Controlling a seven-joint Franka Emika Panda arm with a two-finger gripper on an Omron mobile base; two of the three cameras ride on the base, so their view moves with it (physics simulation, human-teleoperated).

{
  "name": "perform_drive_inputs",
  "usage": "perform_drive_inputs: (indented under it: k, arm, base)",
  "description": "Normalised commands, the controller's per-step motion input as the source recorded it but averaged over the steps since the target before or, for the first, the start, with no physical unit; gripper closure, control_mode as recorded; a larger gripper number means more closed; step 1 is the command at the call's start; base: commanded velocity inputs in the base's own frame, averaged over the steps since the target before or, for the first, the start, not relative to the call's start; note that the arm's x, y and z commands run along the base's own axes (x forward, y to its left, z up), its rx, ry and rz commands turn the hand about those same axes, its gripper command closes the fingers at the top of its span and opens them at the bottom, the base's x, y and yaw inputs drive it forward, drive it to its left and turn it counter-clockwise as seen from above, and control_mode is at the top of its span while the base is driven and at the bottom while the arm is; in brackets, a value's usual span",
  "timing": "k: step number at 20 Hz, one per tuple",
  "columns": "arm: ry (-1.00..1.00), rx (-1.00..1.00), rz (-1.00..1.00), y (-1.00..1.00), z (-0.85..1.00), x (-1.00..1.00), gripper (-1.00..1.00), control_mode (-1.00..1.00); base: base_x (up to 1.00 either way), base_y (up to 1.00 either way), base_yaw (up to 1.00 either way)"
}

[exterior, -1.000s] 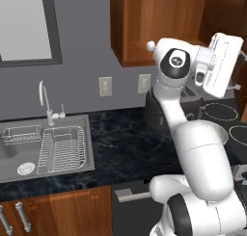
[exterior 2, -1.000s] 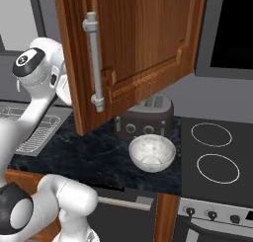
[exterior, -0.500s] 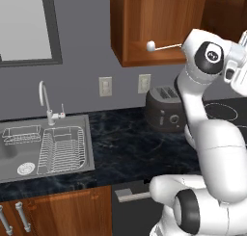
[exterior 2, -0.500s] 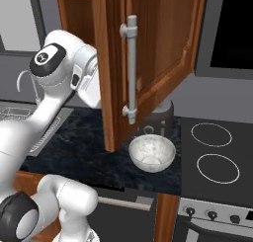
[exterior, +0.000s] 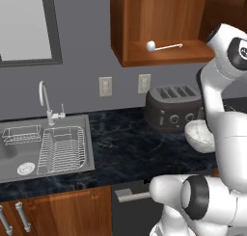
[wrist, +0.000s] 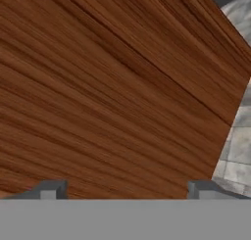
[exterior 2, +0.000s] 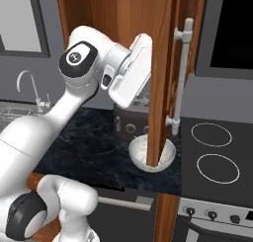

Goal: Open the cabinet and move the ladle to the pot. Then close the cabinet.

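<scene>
My gripper [wrist: 126, 187] stands released, jaws spread wide and holding nothing, its tips close against the inner wooden face of the cabinet [exterior: 159, 18] door, which hangs swung out edge-on with its silver bar handle [exterior 2: 181, 75] on the far side of the panel from my hand. Back inside the open cabinet, the ladle [exterior: 163, 46] lies flat on the shelf. Below my hand, a white bowl [exterior 2: 150, 154] and a toaster [exterior: 173, 106] sit on the dark counter [exterior: 125, 143].

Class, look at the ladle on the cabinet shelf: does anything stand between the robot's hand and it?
No. The open cabinet door doesn't: the open hand faces its wood close up, on the same side as the ladle on the shelf inside.
</scene>
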Motion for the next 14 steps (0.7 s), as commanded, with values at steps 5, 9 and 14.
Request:
perform_drive_inputs:
  k: [5, 9, 14]
  arm:
    - [-0.19, 0.00, 0.07, -0.32, -0.10, 0.20, -1.00, -1.00]
    - [0.00, 0.00, 0.00, -0.01, 0.00, 0.02, -1.00, -1.00]
    - [0.00, 0.01, 0.00, 0.24, 0.00, -0.23, -1.00, -1.00]
  base:
    - [0.00, 0.00, 0.00]
    - [0.00, 0.00, 0.00]
    - [0.00, 0.00, 0.00]
